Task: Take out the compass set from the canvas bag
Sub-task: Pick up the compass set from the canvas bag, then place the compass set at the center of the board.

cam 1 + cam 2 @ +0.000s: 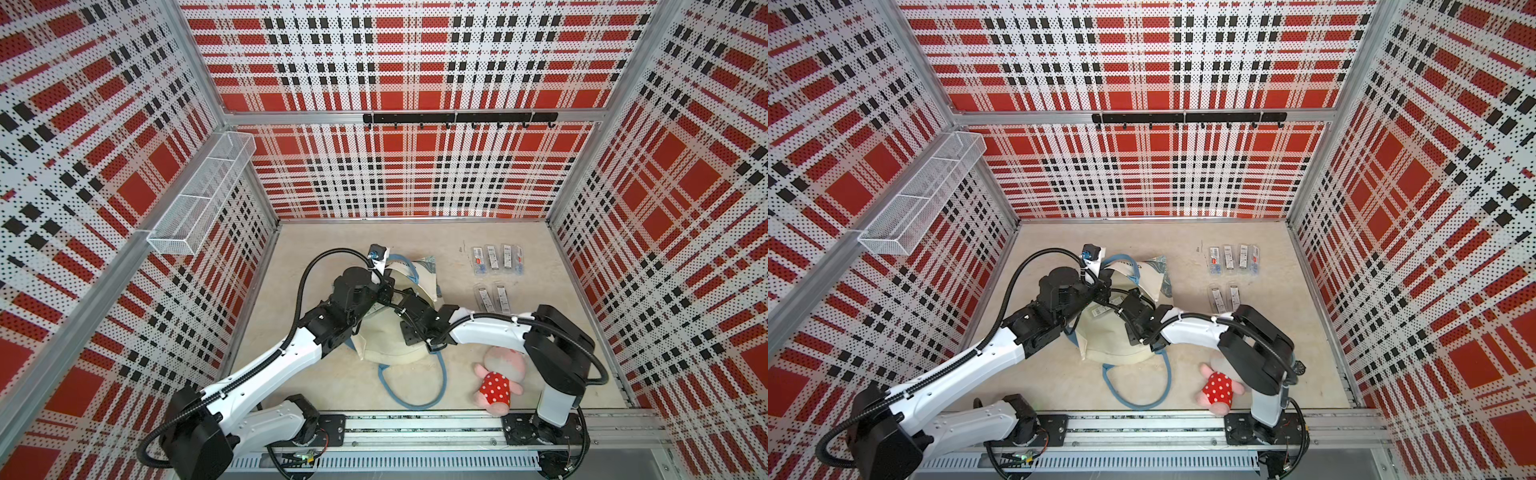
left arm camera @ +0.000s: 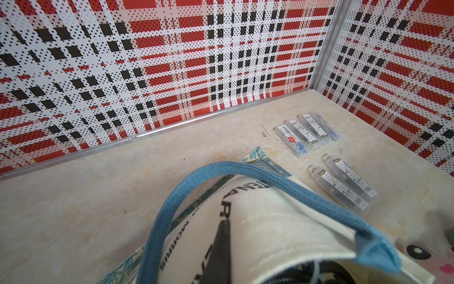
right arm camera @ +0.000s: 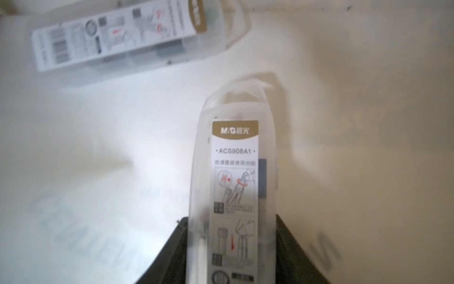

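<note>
The cream canvas bag (image 1: 390,345) with blue strap handles lies on its side mid-table, its mouth facing the arms. My left gripper (image 2: 224,228) is shut on the bag's upper rim (image 2: 270,233) and holds the mouth up; one dark finger shows against the lettering, the other is hidden under the cloth. My right gripper (image 3: 231,218) is inside the bag, both fingers pressed against the sides of a clear-cased compass set (image 3: 233,159). Another compass set (image 3: 118,34) lies deeper inside the bag. In both top views the right gripper's fingers are hidden by the bag.
Several compass sets lie on the table right of the bag, a far row (image 1: 496,257) and a nearer pair (image 1: 492,297). A pink plush toy (image 1: 498,382) lies by the right arm's base. One blue handle (image 1: 415,386) loops across the table. A wire basket (image 1: 203,195) hangs on the left wall.
</note>
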